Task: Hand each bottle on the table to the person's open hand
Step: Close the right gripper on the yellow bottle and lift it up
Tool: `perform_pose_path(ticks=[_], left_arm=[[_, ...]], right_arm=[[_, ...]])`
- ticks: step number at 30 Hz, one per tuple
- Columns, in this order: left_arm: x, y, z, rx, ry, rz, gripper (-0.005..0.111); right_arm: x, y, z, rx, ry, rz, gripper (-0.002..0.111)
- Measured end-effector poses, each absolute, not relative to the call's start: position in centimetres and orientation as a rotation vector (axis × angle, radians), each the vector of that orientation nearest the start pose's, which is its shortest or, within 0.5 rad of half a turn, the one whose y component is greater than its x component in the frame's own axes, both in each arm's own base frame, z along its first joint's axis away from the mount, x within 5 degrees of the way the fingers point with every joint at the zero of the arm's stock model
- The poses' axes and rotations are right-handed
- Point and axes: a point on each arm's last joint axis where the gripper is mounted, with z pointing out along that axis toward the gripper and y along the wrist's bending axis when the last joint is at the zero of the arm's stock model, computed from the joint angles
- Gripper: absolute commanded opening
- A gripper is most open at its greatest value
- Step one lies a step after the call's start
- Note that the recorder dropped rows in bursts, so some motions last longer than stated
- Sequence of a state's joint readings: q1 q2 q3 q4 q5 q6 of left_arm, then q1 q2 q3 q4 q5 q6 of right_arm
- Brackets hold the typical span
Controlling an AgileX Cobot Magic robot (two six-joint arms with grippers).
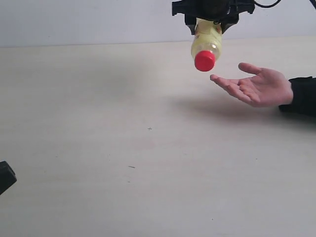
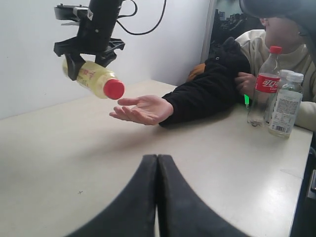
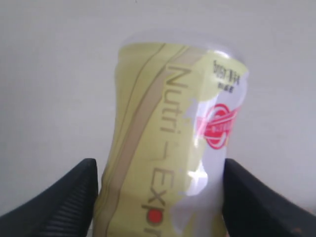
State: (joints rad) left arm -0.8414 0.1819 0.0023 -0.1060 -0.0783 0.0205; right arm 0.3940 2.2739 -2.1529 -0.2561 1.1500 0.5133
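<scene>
Pale beige desk (image 1: 98,148) fills the exterior view, backed by a plain white wall.

**Position of the work item.** The yellow bottle (image 1: 206,42) hangs in the air at 1 o'clock of the exterior view, clear of the desk. It is tilted, with its red cap (image 1: 204,60) lowest. The person's open hand (image 1: 256,88) waits palm-up at about 4 o'clock from the cap, near it but not touching.

**Tool state.** The right tool (image 1: 210,27) is clamped on the bottle's labelled body; its fingers (image 3: 54,197) press on opposite sides of the label. The left tool (image 2: 157,197) is closed, its fingers pressed together with nothing between them, high over the desk.

**Remaining stock.** A clear bottle with red label (image 2: 265,84) and a white-labelled bottle (image 2: 284,111) stand upright at the desk edge beside the person; a third cap shows behind them.

**Handling notes.** The yellow bottle is probably light, thin-walled plastic that yields under squeeze. The glossy label looks slippery. Hold it at mid-body, as now, and leave the cap end free for the palm.
</scene>
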Motion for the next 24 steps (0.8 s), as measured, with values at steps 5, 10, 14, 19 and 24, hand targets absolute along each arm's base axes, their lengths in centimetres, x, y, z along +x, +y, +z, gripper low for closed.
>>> perform_pose_path(ticks=[5, 10, 14, 19, 24], left_arm=[[4.8, -5.3, 20.8, 0.598, 1.523, -0.711, 0.000], [4.8, -5.3, 20.8, 0.598, 1.523, -0.711, 0.000], [4.8, -5.3, 20.8, 0.598, 1.523, -0.711, 0.000], [4.8, -5.3, 20.8, 0.598, 1.523, -0.711, 0.000], [4.8, -5.3, 20.8, 0.598, 1.523, -0.711, 0.000]], right_arm=[[45.3, 16.4, 25.1, 0.004, 2.745, -0.151, 0.000], [43.7, 15.8, 27.2, -0.077, 2.727, -0.152, 0.000], [42.3, 15.2, 29.5, -0.122, 2.693, -0.139, 0.000], [40.1, 14.3, 31.1, -0.166, 2.688, -0.148, 0.000], [38.2, 12.2, 31.9, -0.149, 2.691, -0.156, 0.000]])
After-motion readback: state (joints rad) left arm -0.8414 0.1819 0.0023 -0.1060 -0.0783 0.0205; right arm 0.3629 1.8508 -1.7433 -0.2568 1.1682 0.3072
